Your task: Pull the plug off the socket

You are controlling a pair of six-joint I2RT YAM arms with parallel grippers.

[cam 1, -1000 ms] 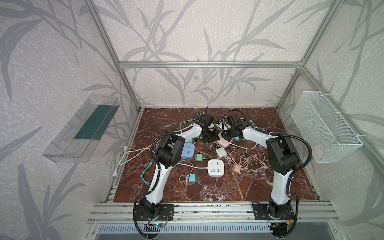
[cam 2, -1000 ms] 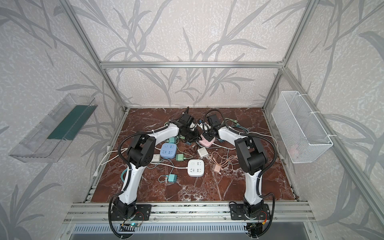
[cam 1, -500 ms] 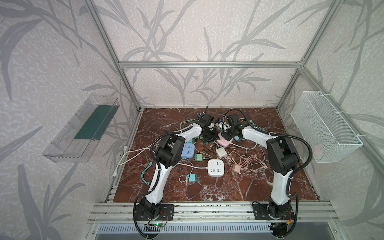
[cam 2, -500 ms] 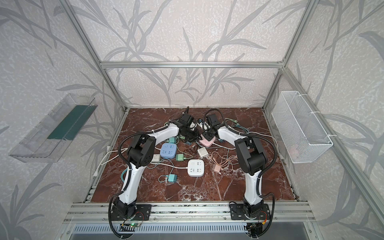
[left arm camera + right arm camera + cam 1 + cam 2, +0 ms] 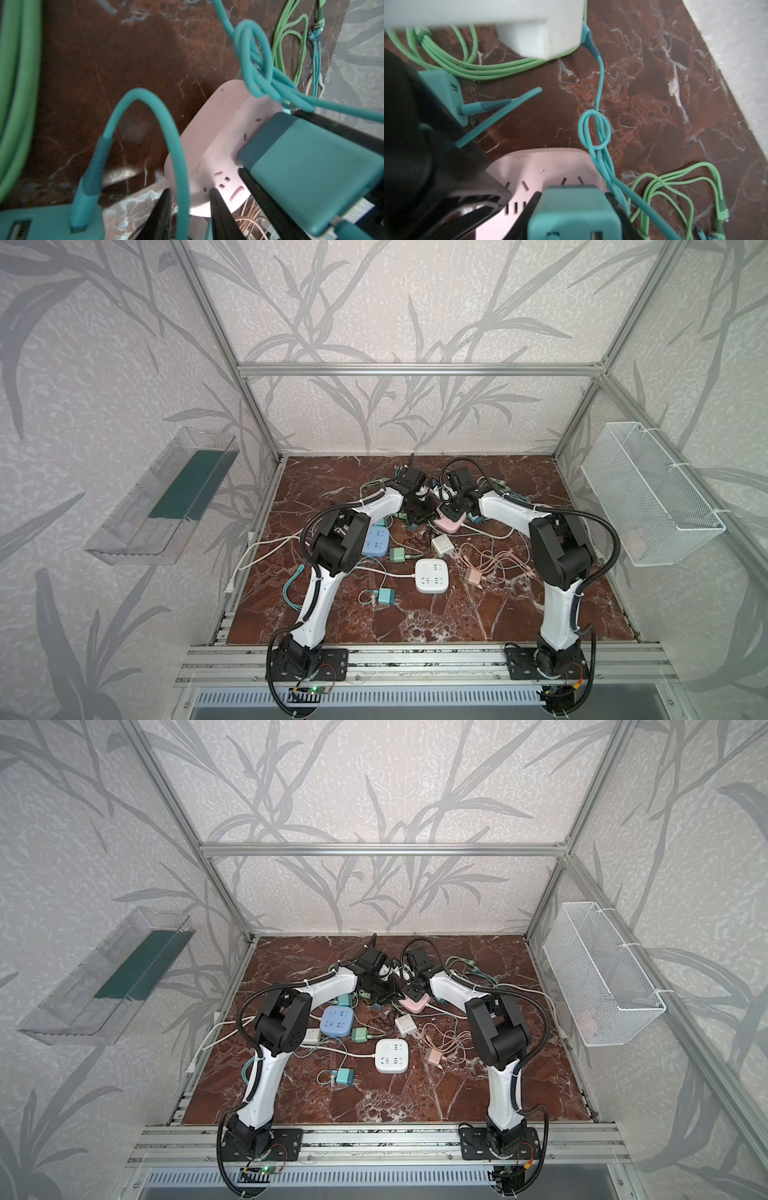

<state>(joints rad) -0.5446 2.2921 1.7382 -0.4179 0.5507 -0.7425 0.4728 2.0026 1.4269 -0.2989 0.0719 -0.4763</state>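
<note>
Up front, a white square plastic power strip lies on the red-brown marble bench. Further back, the teal block-shaped plug sits in the pink rounded plastic socket strip, with the right end effector clamped on its two sides. The left end effector is all but closed, tips down on the pink strip, with a teal rubber cable running between its fingers.

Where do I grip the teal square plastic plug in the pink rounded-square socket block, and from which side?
Grip the teal square plastic plug by its two flat opposite side walls, coming square onto the face of the pink rounded-square socket block. Its boxy body stands proud there, and the right gripper straddles it that way.
</note>
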